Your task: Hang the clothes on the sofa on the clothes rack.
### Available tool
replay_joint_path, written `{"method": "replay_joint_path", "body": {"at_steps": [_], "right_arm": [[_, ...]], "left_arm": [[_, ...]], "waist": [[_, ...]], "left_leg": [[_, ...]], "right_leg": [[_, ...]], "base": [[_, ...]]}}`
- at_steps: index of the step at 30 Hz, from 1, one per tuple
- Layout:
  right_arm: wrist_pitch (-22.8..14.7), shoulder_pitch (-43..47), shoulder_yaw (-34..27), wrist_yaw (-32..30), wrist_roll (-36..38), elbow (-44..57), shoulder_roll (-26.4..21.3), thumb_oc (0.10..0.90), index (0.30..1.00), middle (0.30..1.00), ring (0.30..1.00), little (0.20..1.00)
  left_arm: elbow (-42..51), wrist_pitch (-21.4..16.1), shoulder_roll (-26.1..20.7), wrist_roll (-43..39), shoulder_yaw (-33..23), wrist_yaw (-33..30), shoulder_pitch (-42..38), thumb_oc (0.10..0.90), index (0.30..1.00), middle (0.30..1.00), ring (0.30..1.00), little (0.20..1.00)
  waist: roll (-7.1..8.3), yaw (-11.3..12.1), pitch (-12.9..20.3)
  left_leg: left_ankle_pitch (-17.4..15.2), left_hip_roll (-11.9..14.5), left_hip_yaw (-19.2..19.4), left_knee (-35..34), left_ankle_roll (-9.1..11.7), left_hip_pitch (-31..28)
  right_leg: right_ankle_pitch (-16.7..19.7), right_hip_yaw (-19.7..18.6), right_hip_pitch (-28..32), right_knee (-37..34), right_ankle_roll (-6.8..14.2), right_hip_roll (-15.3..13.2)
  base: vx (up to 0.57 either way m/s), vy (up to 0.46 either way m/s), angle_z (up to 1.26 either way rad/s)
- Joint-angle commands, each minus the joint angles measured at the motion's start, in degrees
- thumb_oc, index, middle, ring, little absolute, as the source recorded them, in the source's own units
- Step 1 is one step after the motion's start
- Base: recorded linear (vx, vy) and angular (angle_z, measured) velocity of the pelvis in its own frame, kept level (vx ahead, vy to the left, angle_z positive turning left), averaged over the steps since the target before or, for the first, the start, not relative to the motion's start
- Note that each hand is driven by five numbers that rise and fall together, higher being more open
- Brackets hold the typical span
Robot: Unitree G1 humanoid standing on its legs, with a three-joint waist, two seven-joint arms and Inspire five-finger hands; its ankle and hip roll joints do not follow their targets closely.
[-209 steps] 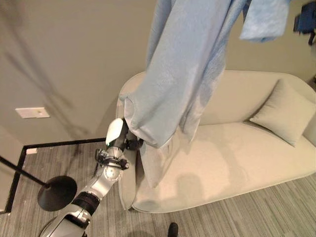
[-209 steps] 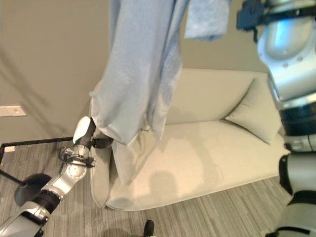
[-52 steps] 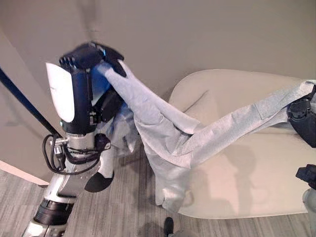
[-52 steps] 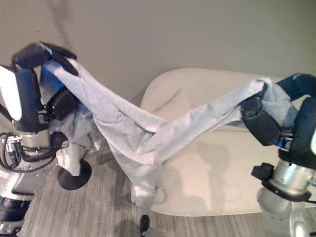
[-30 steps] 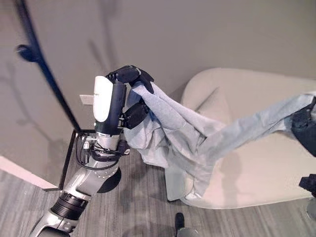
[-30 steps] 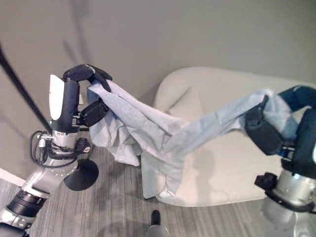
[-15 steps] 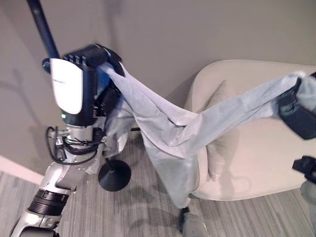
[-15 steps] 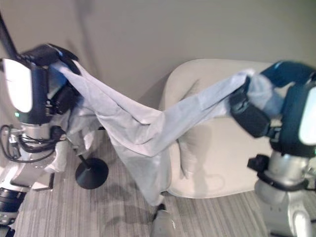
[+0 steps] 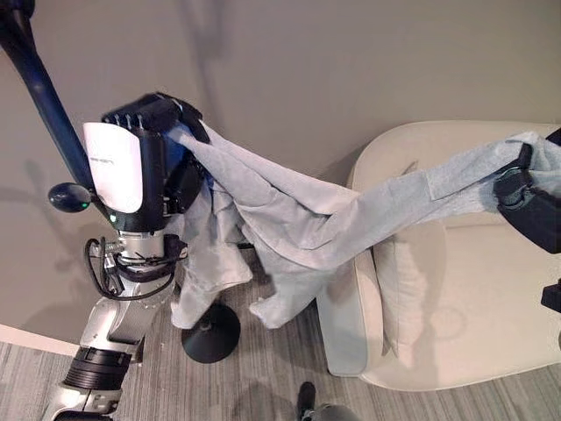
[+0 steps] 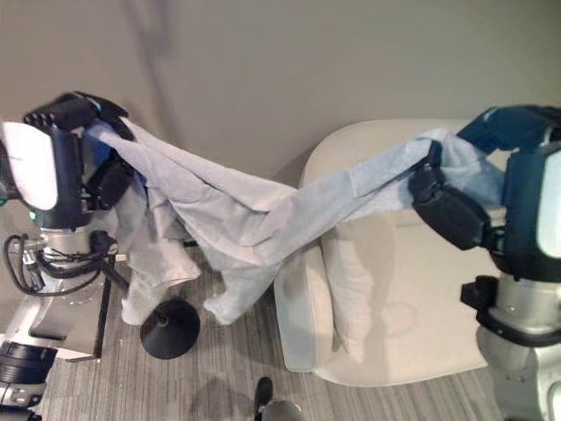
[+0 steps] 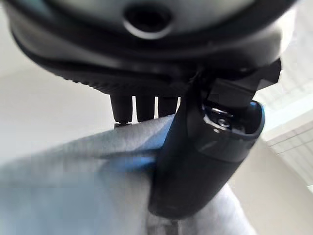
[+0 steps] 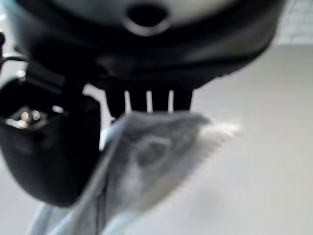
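One garment [image 9: 289,219], one sofa [image 9: 456,333], one rack [image 9: 53,123] — perhaps two cushions [image 9: 399,289].

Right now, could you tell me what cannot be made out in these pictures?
- Clothes rack: its top is cut off by the left eye view's upper edge, so any hook there is unseen.
- Rack base: partly covered by the hanging garment.
- Right hand: cut by the left eye view's right edge.
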State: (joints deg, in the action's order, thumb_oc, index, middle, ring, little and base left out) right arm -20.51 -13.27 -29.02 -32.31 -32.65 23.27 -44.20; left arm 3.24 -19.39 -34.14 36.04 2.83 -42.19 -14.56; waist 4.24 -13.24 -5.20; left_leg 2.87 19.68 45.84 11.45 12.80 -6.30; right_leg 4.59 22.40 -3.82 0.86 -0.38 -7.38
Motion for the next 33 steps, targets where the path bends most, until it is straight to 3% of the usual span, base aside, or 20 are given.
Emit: {"method": "replay_joint_path", "body": {"at_steps": [1, 2, 4, 5, 7, 9, 10, 12, 17, 22, 27, 33], "right_arm": [[-0.2, 3.5, -7.3, -2.0, 4.3, 5.8, -3.3, 0.400, 0.300, 0.300, 0.300, 0.300], [0.0, 3.5, -7.4, -2.3, 4.0, 6.0, -4.3, 0.400, 0.300, 0.300, 0.300, 0.300], [0.9, 5.1, -7.7, -3.8, 1.9, 5.5, -5.9, 0.400, 0.300, 0.300, 0.300, 0.300], [2.1, 4.4, -9.0, -5.2, -1.1, 6.8, -5.1, 0.400, 0.300, 0.300, 0.300, 0.300], [2.8, 4.1, -9.7, -6.3, -3.1, 7.5, -4.2, 0.400, 0.300, 0.300, 0.300, 0.300], [3.6, 3.7, -11.5, -8.6, -4.5, 7.2, -1.6, 0.400, 0.300, 0.300, 0.300, 0.300], [5.1, 3.8, -12.2, -9.4, -4.6, 6.8, 0.1, 0.400, 0.300, 0.300, 0.300, 0.300], [5.7, 4.2, -12.1, -9.8, -4.6, 6.9, 0.7, 0.400, 0.300, 0.300, 0.300, 0.300], [8.4, 6.7, -10.3, -11.2, -6.0, 7.1, 1.6, 0.400, 0.300, 0.300, 0.300, 0.300], [8.9, 6.1, -10.0, -10.9, -6.9, 8.0, 1.6, 0.400, 0.300, 0.300, 0.300, 0.300], [8.7, 4.9, -10.6, -10.6, -6.8, 8.7, 1.9, 0.400, 0.300, 0.300, 0.300, 0.300], [8.3, 5.2, -11.9, -10.7, -6.6, 8.4, -1.2, 0.400, 0.300, 0.300, 0.300, 0.300]], "left_arm": [[7.8, -1.6, -2.6, -1.4, -3.1, -4.7, -8.5, 0.400, 0.300, 0.300, 0.300, 0.300], [7.9, -1.1, -3.5, -0.9, -3.9, -5.7, -8.9, 0.400, 0.300, 0.300, 0.300, 0.300], [9.0, 0.8, -5.8, 1.5, -4.5, -7.0, -9.7, 0.400, 0.300, 0.300, 0.300, 0.300], [10.6, 2.0, -7.1, 4.2, -8.1, -9.3, -9.5, 0.400, 0.300, 0.300, 0.300, 0.300], [11.7, 2.1, -7.0, 5.5, -9.2, -10.3, -9.3, 0.400, 0.300, 0.300, 0.300, 0.300], [14.4, 0.1, -5.9, 3.7, -10.6, -10.6, -8.3, 0.400, 0.300, 0.300, 0.300, 0.300], [16.9, -2.7, -4.3, 0.5, -9.7, -7.7, -6.9, 0.400, 0.300, 0.300, 0.300, 0.300], [17.9, -3.8, -3.4, -1.5, -9.0, -6.6, -6.4, 0.400, 0.300, 0.300, 0.300, 0.300], [17.8, -7.3, 1.7, -11.1, -1.1, -2.0, -7.3, 0.400, 0.300, 0.300, 0.300, 0.300], [17.7, -7.6, 2.1, -13.8, 3.8, 1.2, -7.0, 0.400, 0.300, 0.300, 0.300, 0.300], [17.2, -7.3, 2.1, -14.6, 5.0, 1.6, -8.0, 0.400, 0.300, 0.300, 0.300, 0.300], [15.6, -5.9, 0.8, -11.9, 4.9, -1.4, -16.0, 0.400, 0.300, 0.300, 0.300, 0.300]], "waist": [[0.37, 0.4, 4.2], [0.80, 1.1, 4.2], [0.04, 1.6, 4.5], [-0.52, 1.5, 4.7], [-0.35, 1.6, 4.8], [-0.23, 0.9, 5.2], [-0.60, 0.7, 5.3], [-0.74, 0.5, 5.3], [-1.44, -0.5, 5.6], [-2.42, -0.8, 5.9], [-2.79, -1.4, 6.2], [-3.02, -3.0, 7.1]], "left_leg": [[-0.3, -1.7, -2.2, -5.3, -0.7, 0.1], [0.2, -0.4, -3.1, -6.1, -0.7, 2.1], [0.8, 0.5, -5.8, -10.2, -0.8, 2.6], [1.8, 0.6, -5.7, -11.5, -0.8, 2.3], [2.9, 0.6, -4.6, -11.6, -0.4, 2.1], [3.0, -0.8, -3.5, -13.2, -0.7, 0.7], [2.9, -2.2, -3.3, -14.7, -1.1, -0.6], [2.9, -2.8, -3.1, -15.4, -1.2, -1.2], [2.6, -4.0, -2.8, -16.0, -1.4, -3.0], [2.5, -4.2, -2.6, -16.1, -1.1, -4.3], [2.8, -3.8, -2.3, -16.1, -0.7, -4.8], [2.9, -3.6, -1.8, -16.1, -0.1, -5.4]], "right_leg": [[-2.1, -0.8, 0.3, 2.9, 11.1, -0.1], [-2.1, -0.9, 0.9, 2.5, 11.6, -1.0], [-2.8, -1.0, 0.3, 1.8, 12.0, -1.3], [-3.1, -1.4, 0.1, 2.7, 12.0, -1.6], [-2.8, -1.5, -0.3, 3.8, 12.2, -2.1], [-0.4, -1.1, -1.4, 5.3, 13.0, -3.7], [0.7, -1.2, -1.6, 4.8, 13.8, -4.3], [1.3, -1.5, -1.5, 4.4, 14.2, -4.5], [4.2, -1.9, -1.3, 2.9, 15.1, -4.7], [4.6, -2.6, -0.8, 1.5, 15.2, -3.9], [4.3, -3.0, -0.6, 1.0, 15.2, -3.4], [4.6, -4.2, -0.6, 0.3, 15.3, -2.7]], "base": [[0.10, 0.090, 0.16], [0.12, 0.126, 0.06], [0.12, 0.196, 0.08], [0.14, 0.220, 0.01], [0.10, 0.123, -0.39], [0.08, 0.153, -0.22], [0.03, 0.139, 0.01], [0.01, 0.077, -0.07], [0.00, 0.024, -0.03], [0.02, -0.020, -0.19], [0.00, -0.024, -0.16], [-0.01, -0.009, -0.03]]}}
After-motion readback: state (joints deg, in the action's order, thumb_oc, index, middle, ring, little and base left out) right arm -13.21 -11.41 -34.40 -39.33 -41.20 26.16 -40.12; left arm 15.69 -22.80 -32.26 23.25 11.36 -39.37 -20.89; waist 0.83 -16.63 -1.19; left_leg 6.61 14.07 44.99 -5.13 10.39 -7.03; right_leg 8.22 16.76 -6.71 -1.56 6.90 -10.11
